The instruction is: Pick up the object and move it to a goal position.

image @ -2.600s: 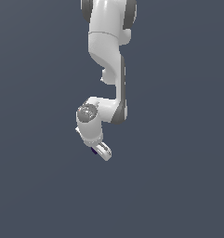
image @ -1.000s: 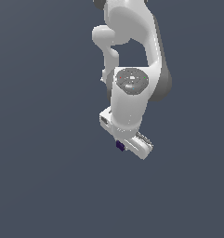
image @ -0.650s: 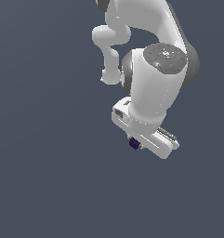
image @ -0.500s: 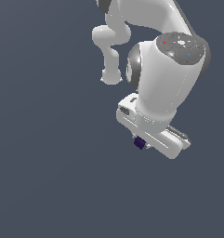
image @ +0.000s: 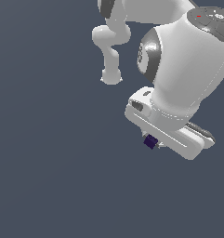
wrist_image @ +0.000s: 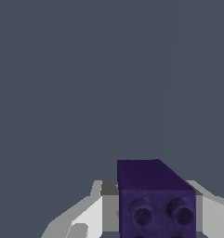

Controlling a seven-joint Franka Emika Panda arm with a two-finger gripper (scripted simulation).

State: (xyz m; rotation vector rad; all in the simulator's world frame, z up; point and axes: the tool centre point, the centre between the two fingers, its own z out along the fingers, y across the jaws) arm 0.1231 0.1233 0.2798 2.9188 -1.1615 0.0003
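The object is a small dark purple cube [image: 150, 141], peeping out under the white hand of my arm in the exterior view. In the wrist view the cube [wrist_image: 153, 197] fills the space between my two white fingers [wrist_image: 88, 218], which press on its sides. Its near face shows two round dimples. My gripper [image: 153, 142] is shut on the cube and holds it in the air, close to the exterior camera. The fingers themselves are mostly hidden behind the hand in the exterior view.
The white arm [image: 178, 69] with its grey joints fills the upper part of the exterior view's right. All around is a plain dark grey-blue ground [image: 48, 162]. No goal marker shows.
The arm has risen with the cube in its grip and come much nearer the exterior camera, shifting toward the exterior view's right. The cube has stayed between the fingers.
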